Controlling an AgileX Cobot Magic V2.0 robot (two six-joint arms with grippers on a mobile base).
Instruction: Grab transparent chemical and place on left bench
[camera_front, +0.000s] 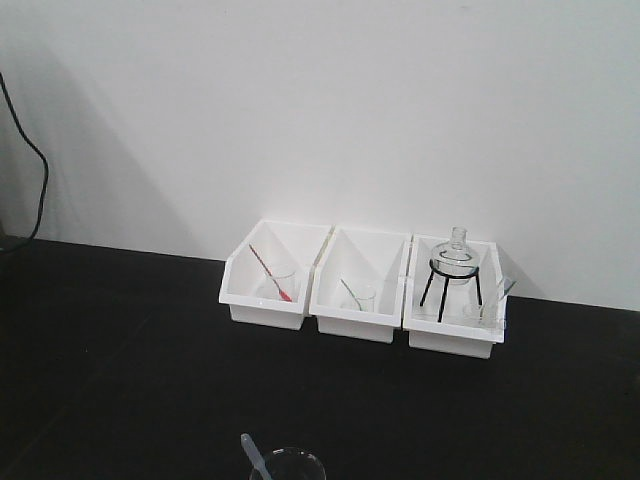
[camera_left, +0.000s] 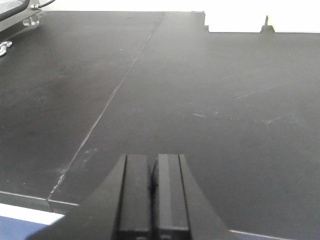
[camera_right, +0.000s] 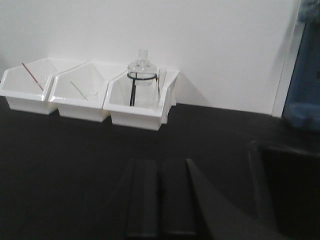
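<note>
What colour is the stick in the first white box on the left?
Red. The stick leans inside the leftmost bin, clearest in the exterior front-facing view.

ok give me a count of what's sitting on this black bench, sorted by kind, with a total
White plastic bins: 3
Small beakers: 4, with red stick, green stick, one beside the tripod, one with pipette at the front edge
Round flask on black tripod: 1
Total: 8

The clear transparent chemical (camera_front: 288, 466) with its pipette stands upright on the matte black middle bench.
</note>
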